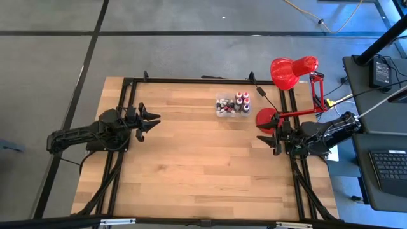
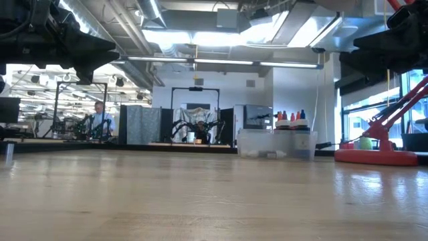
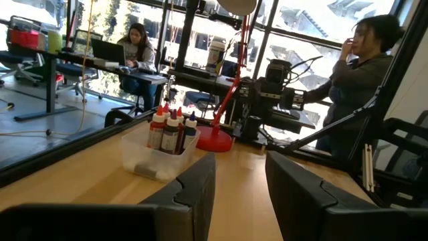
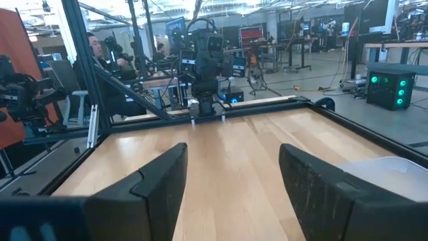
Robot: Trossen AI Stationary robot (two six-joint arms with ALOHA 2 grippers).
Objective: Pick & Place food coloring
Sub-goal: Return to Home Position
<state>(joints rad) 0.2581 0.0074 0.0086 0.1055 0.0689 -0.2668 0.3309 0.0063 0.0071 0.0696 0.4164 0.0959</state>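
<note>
High view: small red, dark and whitish food coloring bottles [image 1: 240,102] stand inside a clear rectangular plastic tub [image 1: 220,112] on the wooden surface [image 1: 191,165], beside a red desk lamp [image 1: 294,70]. Both the left tool [image 1: 153,123] and the right tool [image 1: 266,144] are released, at opposite sides, well apart from the tub.

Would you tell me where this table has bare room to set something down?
Bare: the wood between the left gripper and right gripper, the near half, and the far edge left of the clear tub. Crowded: far right, tub of food coloring beside the red lamp.
</note>
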